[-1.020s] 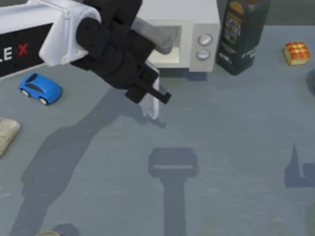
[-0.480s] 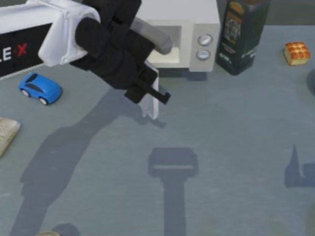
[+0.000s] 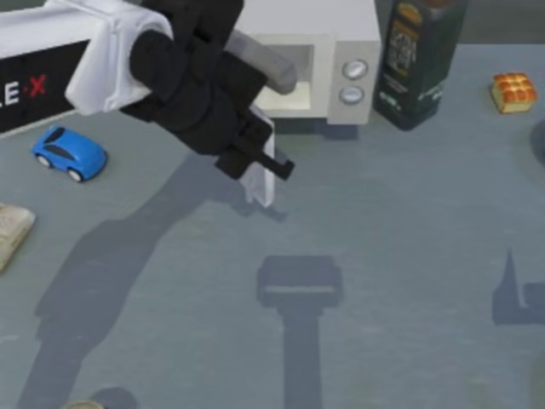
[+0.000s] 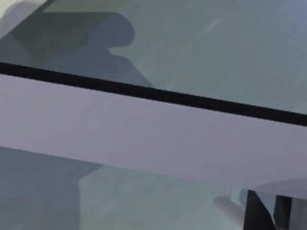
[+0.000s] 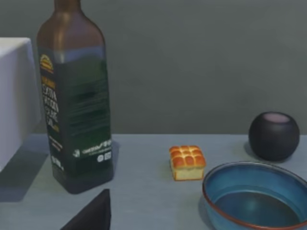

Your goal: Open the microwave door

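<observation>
Left tool (image 3: 271,162) closed on free edge of the door (image 3: 265,177), which stands swung out, edge-on toward the near surface. Hinge lies behind it at the microwave (image 3: 319,60), cavity exposed. Right arm not in view.

microwave (image 3: 324,51): 1
bottle (image 3: 421,60): 1
toy car (image 3: 70,153): 1
bread roll (image 3: 513,91): 1
blue bowl (image 5: 256,199): 1
dark ball (image 5: 274,136): 1

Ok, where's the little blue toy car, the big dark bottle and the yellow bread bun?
Small blue toy car (image 3: 68,152): top view, on its wheels.
Tall dark glass bottle (image 5: 79,110): right wrist view, on its base.
Square golden bread bun (image 5: 187,162): right wrist view, top crust up.
</observation>
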